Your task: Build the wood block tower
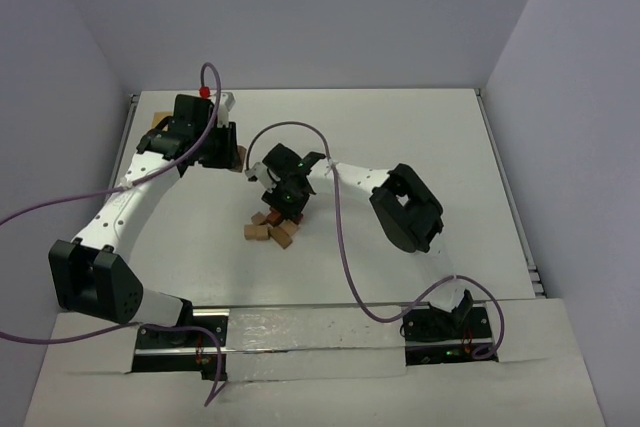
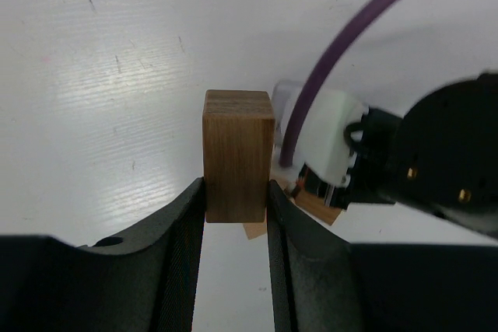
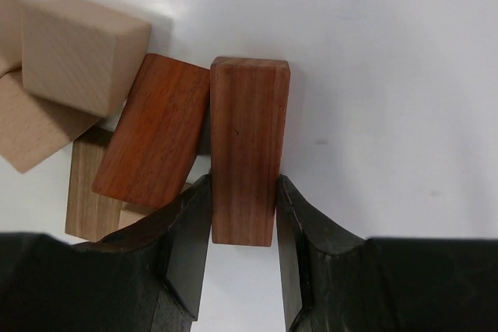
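Since each arm has a piece in its grasp, we read this moment as the pick-and-carry stage of the build. Our left gripper [image 2: 237, 192] is pinched narrow on a dark brown block [image 2: 237, 153], gripping low on its two side faces, toward the far left of the table [image 1: 430, 137]. Our right gripper [image 3: 243, 192] clamps a reddish brick [image 3: 247, 114] by one end, right at the loose pile of wood blocks [image 1: 271, 228] in the middle of the table. A second reddish brick [image 3: 154, 134] lies against the held one, with a tan cube [image 3: 82, 52] just beside that. We see no tower standing in any view, so we judge the stack is hardly begun. To do this step well, we lift the right brick straight up so that it comes off its neighbour without dragging the pile, and we check that it sits square between the fingers before carrying it. We choose one bare spot, set the first piece flat, release only once it rests, and bring the arms in one at a time so that they do not collide.
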Tool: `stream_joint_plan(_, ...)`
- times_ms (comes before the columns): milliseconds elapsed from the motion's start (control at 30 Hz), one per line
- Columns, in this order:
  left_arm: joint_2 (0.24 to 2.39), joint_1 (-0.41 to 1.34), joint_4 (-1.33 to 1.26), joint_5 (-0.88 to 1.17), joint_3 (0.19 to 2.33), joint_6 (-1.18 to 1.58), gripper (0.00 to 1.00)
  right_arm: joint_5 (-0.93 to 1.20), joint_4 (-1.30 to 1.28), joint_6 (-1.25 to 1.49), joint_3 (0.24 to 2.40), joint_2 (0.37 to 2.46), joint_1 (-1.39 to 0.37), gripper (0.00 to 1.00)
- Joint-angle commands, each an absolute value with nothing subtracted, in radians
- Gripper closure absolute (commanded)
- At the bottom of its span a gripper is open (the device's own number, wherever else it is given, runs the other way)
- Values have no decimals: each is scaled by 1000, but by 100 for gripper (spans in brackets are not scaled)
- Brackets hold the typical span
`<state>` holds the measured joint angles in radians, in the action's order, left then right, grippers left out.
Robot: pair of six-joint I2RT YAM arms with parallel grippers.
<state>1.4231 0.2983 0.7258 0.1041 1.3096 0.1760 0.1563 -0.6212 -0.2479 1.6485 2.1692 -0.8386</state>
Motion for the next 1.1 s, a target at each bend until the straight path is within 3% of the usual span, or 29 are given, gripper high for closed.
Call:
stream_joint_plan(0, 1381, 260, 715, 106, 1347, 201, 100, 208, -589, -139, 1572, 2111, -912, 100)
stream_joint_plan(267, 1374, 219, 700, 88, 1351, 229, 100, 208, -506, 86, 1456, 2014, -959, 100)
stream_joint_plan(433, 1369, 218, 686, 56, 1342, 242, 100, 88, -484, 219, 1411, 1926, -947, 100)
stream_joint_plan(667, 1359, 219, 655, 28, 1326, 258, 100, -78, -534, 441, 1420, 1780, -802, 100)
stream_joint_plan(933, 1399, 229, 601, -32, 1328, 284, 100, -31, -575, 484, 1543, 1917, -661, 100)
stream_joint_plan(1067, 1451, 235, 590, -32, 1359, 305, 100, -71, -631, 437, 1754, 2066, -623, 100)
